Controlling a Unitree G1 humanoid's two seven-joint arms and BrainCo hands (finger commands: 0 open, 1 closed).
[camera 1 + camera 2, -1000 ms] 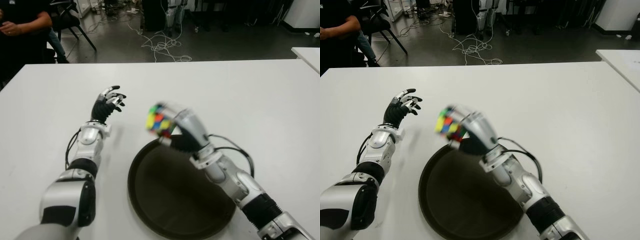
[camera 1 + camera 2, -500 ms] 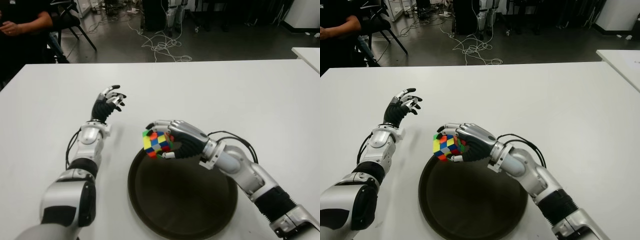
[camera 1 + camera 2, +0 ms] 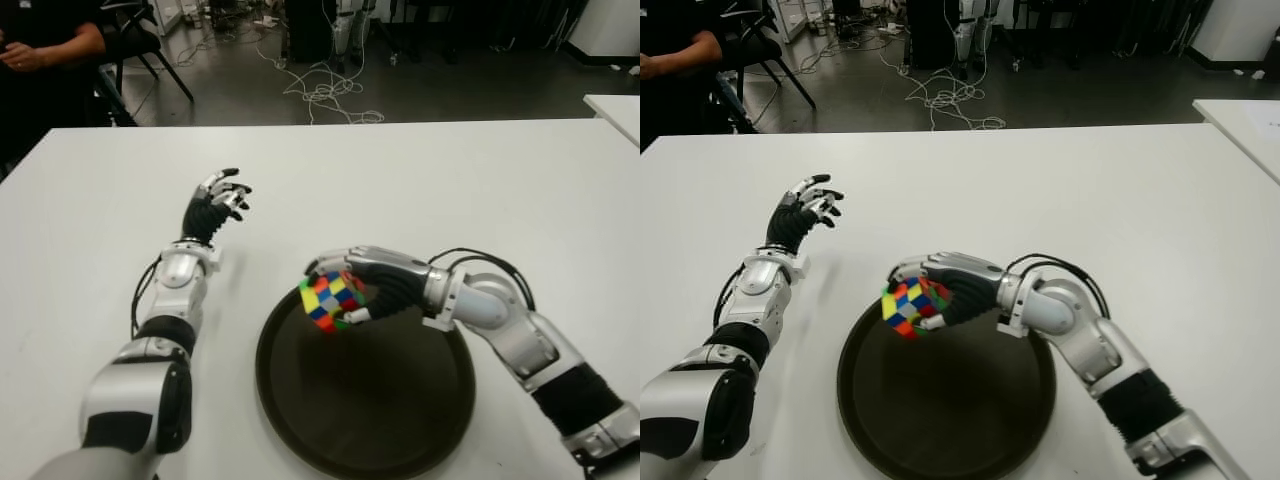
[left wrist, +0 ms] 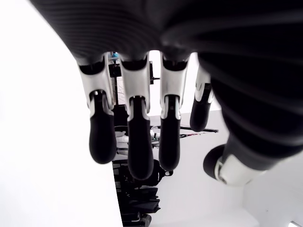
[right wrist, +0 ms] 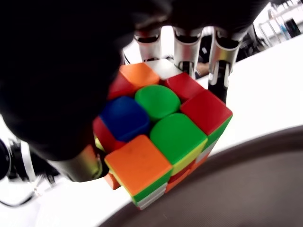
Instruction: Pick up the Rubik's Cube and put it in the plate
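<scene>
With my right hand (image 3: 372,285) wrapped around the Rubik's Cube (image 3: 332,300), I have the piece held above the far-left part of the plate (image 3: 440,400), just inside its rim and not yet down on it. In the right wrist view the fingers (image 5: 183,47) come down over the far face while the thumb presses from the opposite side, so the hold is across two opposing faces, with one corner pointing down toward the dark plate floor.

I judge the cube to be light and rigid, a hard plastic block that will not give under the fingers. Its stickered faces look smooth, so I would expect it to slip if the pinch eased, and the layers can twist if I squeeze off-centre. Opposing flat faces, as now, seem the right place to grip; edges and corners would roll.

Its tilt matters: let go like this and I think it lands on a corner and tumbles, though the raised rim should keep it in.

My left hand (image 3: 215,205) shows over the white table (image 3: 520,190) to the left of the plate, well apart, fingers loosely spread and holding nothing.
</scene>
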